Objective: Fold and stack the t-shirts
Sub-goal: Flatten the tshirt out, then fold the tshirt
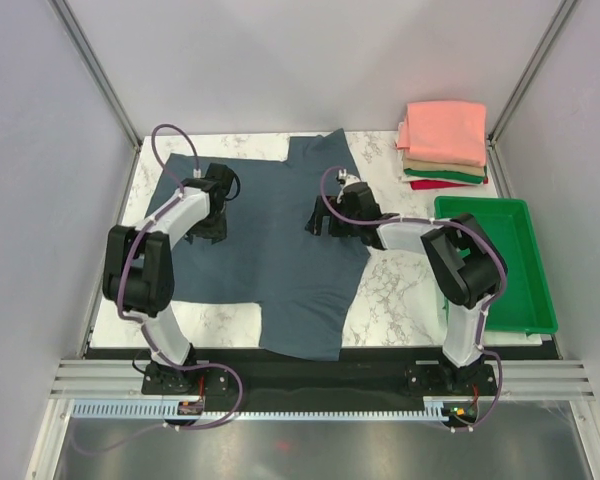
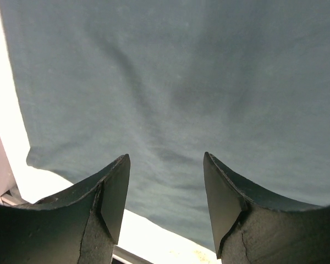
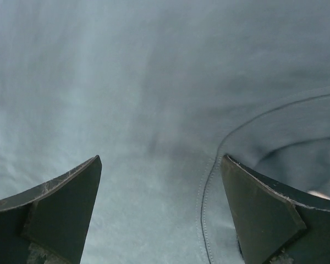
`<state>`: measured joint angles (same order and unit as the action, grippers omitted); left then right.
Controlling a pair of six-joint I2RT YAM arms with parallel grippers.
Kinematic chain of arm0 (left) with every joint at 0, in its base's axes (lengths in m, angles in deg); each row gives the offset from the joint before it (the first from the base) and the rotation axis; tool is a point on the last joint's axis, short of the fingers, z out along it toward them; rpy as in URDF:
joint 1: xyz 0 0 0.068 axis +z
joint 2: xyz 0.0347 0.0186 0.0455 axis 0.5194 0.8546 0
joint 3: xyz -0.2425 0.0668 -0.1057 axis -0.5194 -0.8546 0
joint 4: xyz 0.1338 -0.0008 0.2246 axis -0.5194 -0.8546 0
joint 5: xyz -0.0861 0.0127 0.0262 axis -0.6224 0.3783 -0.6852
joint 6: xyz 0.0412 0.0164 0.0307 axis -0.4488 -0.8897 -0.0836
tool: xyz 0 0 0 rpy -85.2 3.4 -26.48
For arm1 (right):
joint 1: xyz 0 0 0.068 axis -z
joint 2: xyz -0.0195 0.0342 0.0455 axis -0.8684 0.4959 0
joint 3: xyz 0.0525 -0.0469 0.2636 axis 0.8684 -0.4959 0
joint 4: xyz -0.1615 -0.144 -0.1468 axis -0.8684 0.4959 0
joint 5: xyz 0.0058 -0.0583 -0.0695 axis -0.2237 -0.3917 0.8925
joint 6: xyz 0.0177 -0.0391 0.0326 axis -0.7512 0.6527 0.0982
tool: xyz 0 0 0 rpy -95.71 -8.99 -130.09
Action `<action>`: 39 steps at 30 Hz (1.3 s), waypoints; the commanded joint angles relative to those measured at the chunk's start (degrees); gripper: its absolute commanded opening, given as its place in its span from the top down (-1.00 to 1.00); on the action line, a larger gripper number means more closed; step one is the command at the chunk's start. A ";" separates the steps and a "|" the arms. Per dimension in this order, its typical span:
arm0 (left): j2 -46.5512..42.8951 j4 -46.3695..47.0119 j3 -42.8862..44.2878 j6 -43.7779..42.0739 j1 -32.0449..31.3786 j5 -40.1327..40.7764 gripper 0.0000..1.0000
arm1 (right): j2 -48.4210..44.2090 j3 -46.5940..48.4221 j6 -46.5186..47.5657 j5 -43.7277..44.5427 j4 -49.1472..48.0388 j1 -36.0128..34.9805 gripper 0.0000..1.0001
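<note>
The slate blue-grey t-shirt (image 1: 280, 260) lies spread flat across the marble table, one edge hanging over the near side. My left gripper (image 1: 208, 230) stands open over the shirt's left part. In the left wrist view the gripper (image 2: 166, 157) holds nothing, and the cloth (image 2: 181, 82) lies under it with its edge close by. My right gripper (image 1: 318, 222) is open over the shirt's right-centre. In the right wrist view the gripper (image 3: 160, 159) is empty above the cloth (image 3: 126, 82), near a stitched seam (image 3: 209, 181). Folded t-shirts (image 1: 442, 145) are stacked at the back right, salmon-pink on top.
A green plastic tray (image 1: 525, 300) sits at the right edge of the table (image 1: 400, 290), in front of the folded stack. Grey walls and metal frame posts close in the left, right and back. Bare white table (image 2: 154, 236) shows beside the shirt's edge.
</note>
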<state>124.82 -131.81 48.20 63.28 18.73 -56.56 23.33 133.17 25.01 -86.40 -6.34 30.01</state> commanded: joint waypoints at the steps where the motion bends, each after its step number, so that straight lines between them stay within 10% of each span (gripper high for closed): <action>1: 3.90 0.18 2.70 -1.48 0.16 -1.09 -0.27 | 3.58 0.78 -2.30 -0.34 1.22 4.24 -0.96; 17: 20.67 -0.62 20.62 -2.89 -0.10 -14.81 -0.24 | 10.70 13.69 -1.07 1.14 10.89 18.04 -0.96; 31: 43.01 -8.61 54.10 -7.98 0.43 -15.78 -0.25 | -7.04 9.22 2.62 -3.33 18.27 16.91 -0.96; 35: 38.66 -11.07 57.21 -5.27 1.39 -17.01 -0.25 | -16.95 5.63 4.47 -1.84 20.65 16.02 -0.96; 39: 21.18 -8.97 39.18 1.49 1.66 -14.64 -0.26 | -26.98 -1.58 3.59 2.28 21.00 14.62 -0.96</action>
<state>161.30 -138.98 95.94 59.94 19.80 -72.78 3.22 136.05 27.94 -87.23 12.98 45.58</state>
